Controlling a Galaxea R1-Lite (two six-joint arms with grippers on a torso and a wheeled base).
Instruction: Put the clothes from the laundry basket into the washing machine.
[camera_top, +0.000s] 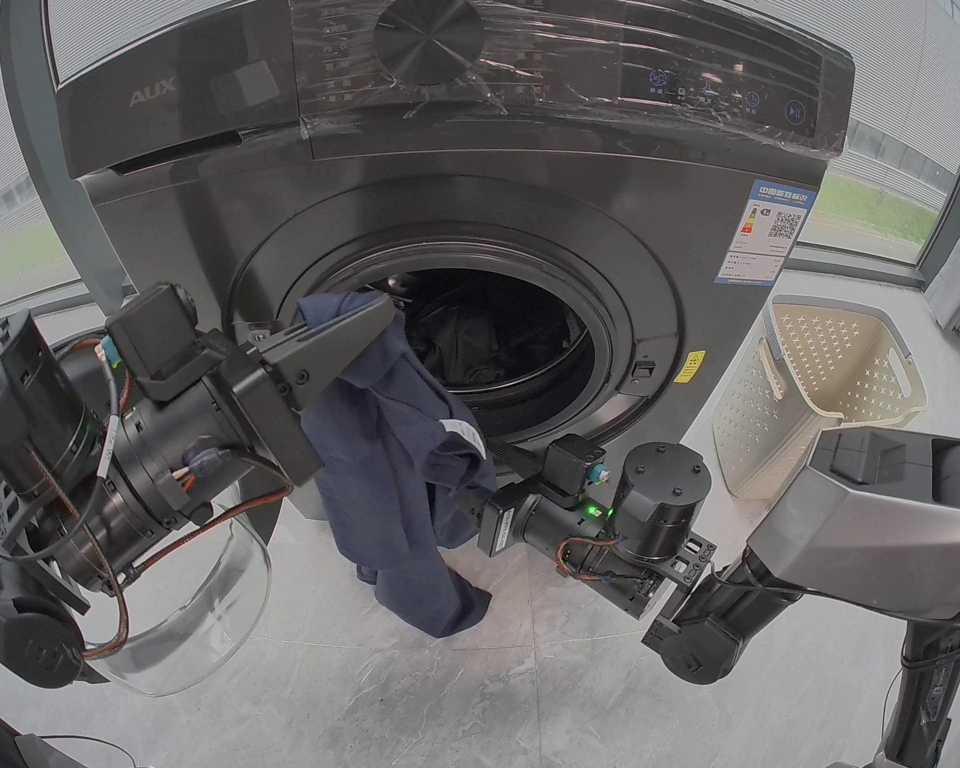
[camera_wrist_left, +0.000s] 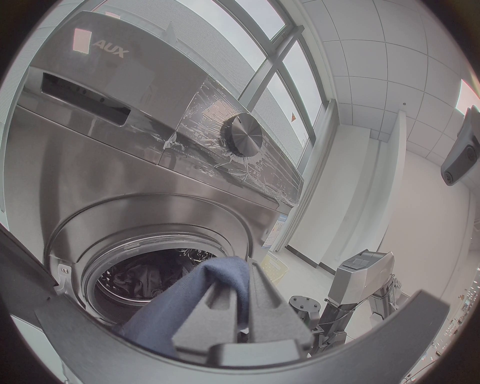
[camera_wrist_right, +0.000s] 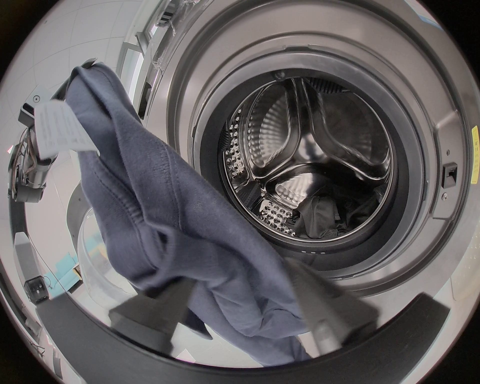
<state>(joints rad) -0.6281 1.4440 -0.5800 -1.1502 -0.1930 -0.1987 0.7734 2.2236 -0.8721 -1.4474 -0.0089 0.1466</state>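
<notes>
The pale tiled floor (camera_top: 560, 690) carries the washing machine (camera_top: 200, 230). A laundry basket (camera_top: 745, 430) stands upright just beside the machine. The lower end of a navy garment (camera_top: 400, 470) hangs above the tiles.

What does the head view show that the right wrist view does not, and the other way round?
Head view adds: the control dial and the touch panel under plastic film. Right wrist view adds: the drum's ribs and perforated wall. Shared: the navy garment hanging before the opening, and dark clothes inside the washing machine.
</notes>
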